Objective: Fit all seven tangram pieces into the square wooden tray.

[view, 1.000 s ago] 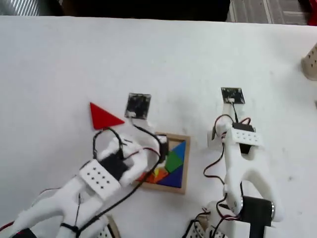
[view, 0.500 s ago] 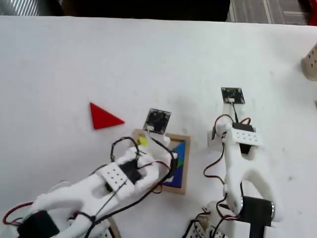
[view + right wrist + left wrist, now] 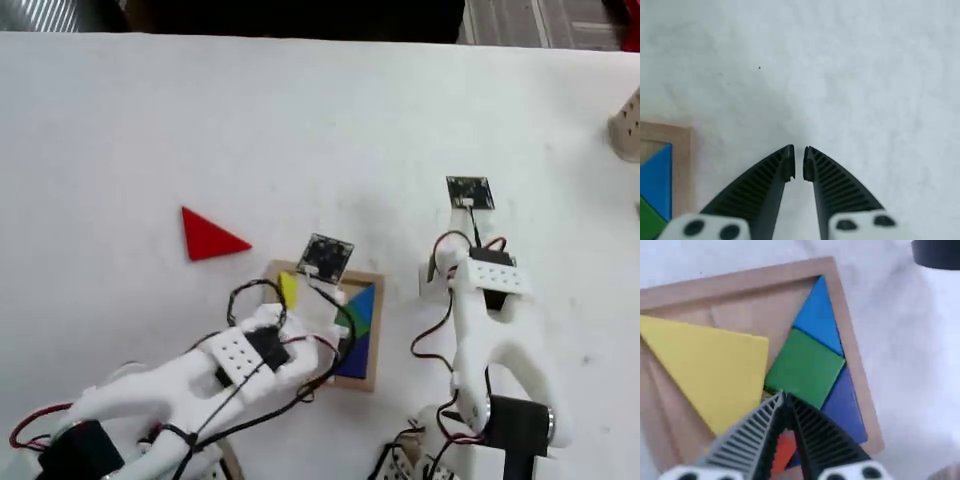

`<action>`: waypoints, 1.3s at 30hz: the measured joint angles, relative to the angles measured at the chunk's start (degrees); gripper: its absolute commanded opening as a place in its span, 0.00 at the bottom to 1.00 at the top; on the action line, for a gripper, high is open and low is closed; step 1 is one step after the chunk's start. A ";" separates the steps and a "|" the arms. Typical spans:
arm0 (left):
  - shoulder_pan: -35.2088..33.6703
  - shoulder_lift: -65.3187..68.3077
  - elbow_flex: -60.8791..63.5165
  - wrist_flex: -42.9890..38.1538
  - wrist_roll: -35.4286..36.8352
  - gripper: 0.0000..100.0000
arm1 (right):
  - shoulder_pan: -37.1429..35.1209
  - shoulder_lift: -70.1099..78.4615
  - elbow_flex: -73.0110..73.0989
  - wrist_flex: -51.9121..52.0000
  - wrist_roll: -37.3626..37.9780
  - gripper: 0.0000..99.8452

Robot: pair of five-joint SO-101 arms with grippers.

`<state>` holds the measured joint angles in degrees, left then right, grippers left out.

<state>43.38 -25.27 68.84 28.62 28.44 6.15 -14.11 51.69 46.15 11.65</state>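
**Tangram tray and both arms, seen from above and from each wrist.** The square wooden tray [image 3: 377,340] lies on the white table [image 3: 300,120], and all positions below are given relative to it.

The left arm [image 3: 230,365] reaches across the tray's near-left corner. The left gripper [image 3: 785,399] hangs over the tray's interior. Its ribbed fingers [image 3: 815,435] are pressed together at the tips, and nothing is visibly held between them.

Inside the tray:
- A large yellow triangle [image 3: 710,370] fills the side away from the right arm.
- A green square [image 3: 805,367] lies just beside the yellow triangle, at the gripper tips.
- A blue triangle [image 3: 816,320] touches the green square and runs into the tray's far corner.
- A dark blue piece [image 3: 846,405] touches the green square on an adjacent side, along the rim.
- An orange-red piece [image 3: 784,452] shows partly beneath the gripper; its shape cannot be told.
- Bare wood shows in the tray between the yellow triangle and the far rim.

Outside the tray:
- A red triangle [image 3: 208,237] lies flat on the table, well apart from the tray, beyond its far-left corner.
- The right arm [image 3: 490,320] stands beside the tray's right rim, apart from it.
- The right gripper [image 3: 799,162] is over bare table just off the tray's corner. Its fingers are drawn together to a thin slit and grip nothing.
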 measured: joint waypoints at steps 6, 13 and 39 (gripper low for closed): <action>-8.44 -2.55 0.00 3.16 -0.44 0.02 | 0.00 0.00 0.00 0.00 0.00 0.04; -12.75 -8.88 0.09 7.12 -0.44 0.02 | 0.00 0.00 0.00 0.00 0.00 0.04; -17.14 -19.43 11.96 2.55 -4.40 0.02 | 0.00 0.00 0.00 0.70 0.00 0.04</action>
<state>26.24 -44.70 80.79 31.16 24.04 6.15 -14.11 51.69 46.86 11.65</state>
